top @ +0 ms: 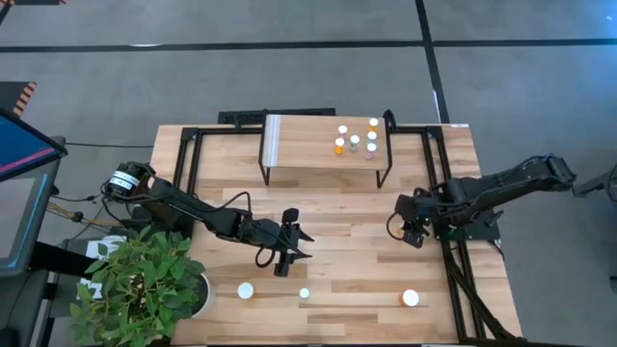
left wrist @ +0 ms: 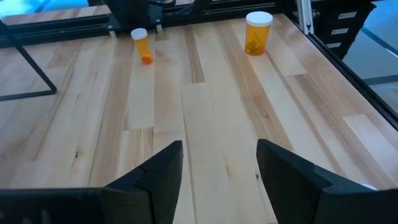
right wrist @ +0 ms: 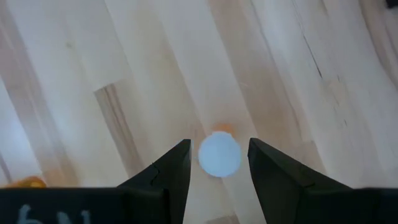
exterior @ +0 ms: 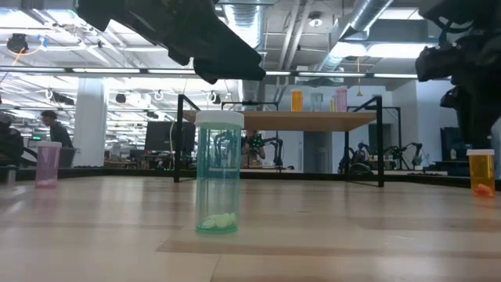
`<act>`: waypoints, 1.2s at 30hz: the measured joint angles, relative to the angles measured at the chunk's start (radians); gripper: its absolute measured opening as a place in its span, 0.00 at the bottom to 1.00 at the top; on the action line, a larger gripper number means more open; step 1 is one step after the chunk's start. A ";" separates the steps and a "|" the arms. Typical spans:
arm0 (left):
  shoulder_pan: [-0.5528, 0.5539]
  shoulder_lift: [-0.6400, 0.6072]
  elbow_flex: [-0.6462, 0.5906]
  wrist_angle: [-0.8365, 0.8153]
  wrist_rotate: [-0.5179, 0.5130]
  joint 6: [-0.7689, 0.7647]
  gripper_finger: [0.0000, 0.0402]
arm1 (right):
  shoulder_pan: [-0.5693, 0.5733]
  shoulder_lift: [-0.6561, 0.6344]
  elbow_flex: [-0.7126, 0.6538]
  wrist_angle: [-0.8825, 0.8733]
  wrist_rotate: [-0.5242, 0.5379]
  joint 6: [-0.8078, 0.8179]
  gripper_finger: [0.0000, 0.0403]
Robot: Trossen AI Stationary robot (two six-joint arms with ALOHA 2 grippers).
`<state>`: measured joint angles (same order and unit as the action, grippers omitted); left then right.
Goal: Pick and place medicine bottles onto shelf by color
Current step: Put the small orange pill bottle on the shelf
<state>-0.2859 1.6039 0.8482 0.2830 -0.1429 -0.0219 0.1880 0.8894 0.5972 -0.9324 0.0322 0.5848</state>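
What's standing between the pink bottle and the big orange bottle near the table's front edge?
The green bottle, between the pink bottle and the big orange bottle; the low view shows it plainly.

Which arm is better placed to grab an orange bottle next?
Right. Its pincer is open with a small orange bottle directly between its fingers. The left pincer is open over bare table, well short of either orange bottle it can see.

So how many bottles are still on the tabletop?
4: pink bottle, green bottle and large orange bottle in a row, small orange bottle inside the open right gripper. Arms may hide more.
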 joint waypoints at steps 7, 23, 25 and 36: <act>0.000 0.000 0.000 0.001 0.000 0.000 0.48 | 0.039 0.023 0.000 -0.010 0.046 0.011 0.45; 0.000 0.000 -0.001 0.001 0.000 0.000 0.48 | 0.055 0.233 0.000 0.003 0.068 0.010 0.45; 0.000 0.000 -0.001 0.001 0.001 0.000 0.48 | 0.055 0.248 0.000 0.001 0.066 -0.002 0.45; 0.000 0.000 -0.001 0.005 0.001 0.000 0.48 | 0.083 0.259 0.006 0.008 0.019 -0.134 0.45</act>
<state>-0.2859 1.6043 0.8471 0.2882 -0.1421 -0.0216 0.2707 1.1488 0.6037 -0.9246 0.0509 0.4511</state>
